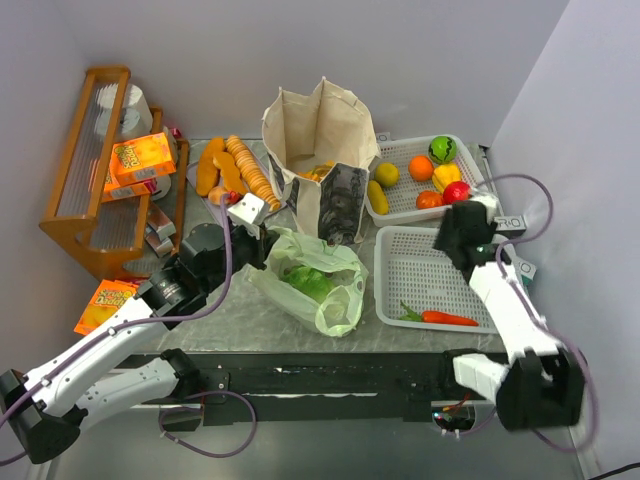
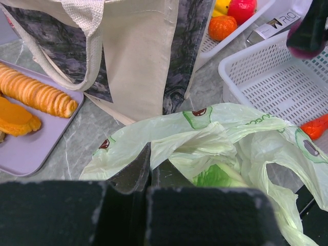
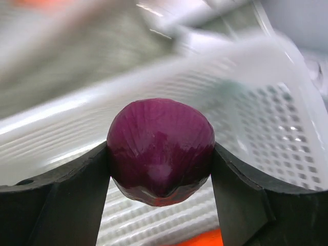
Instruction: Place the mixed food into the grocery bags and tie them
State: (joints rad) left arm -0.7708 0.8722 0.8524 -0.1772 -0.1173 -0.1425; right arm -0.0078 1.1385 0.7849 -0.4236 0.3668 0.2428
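Purple onion (image 3: 160, 138) sits clamped in your right gripper (image 3: 160, 149), one black finger pressed against each flank, and it hangs over the near mesh basket (image 1: 400, 250), well apart from either bag. The skin is smooth and the body round, so both pads bear on curved surfaces. Too light a squeeze or a quick swing could let it squirt out and drop back into the basket beside the carrot (image 1: 448, 319).

Your left gripper (image 2: 148, 171) has its jaws together at the rim of the pale-green bag (image 1: 335, 300); you cannot tell whether film is caught. The mouth sags over the cabbage (image 1: 308, 282), so the onion may land on folded plastic and roll off.

The onion's ribs converge low on the face toward the wrist camera, so its axis probably runs along the fingers; it is barely longer than wide.
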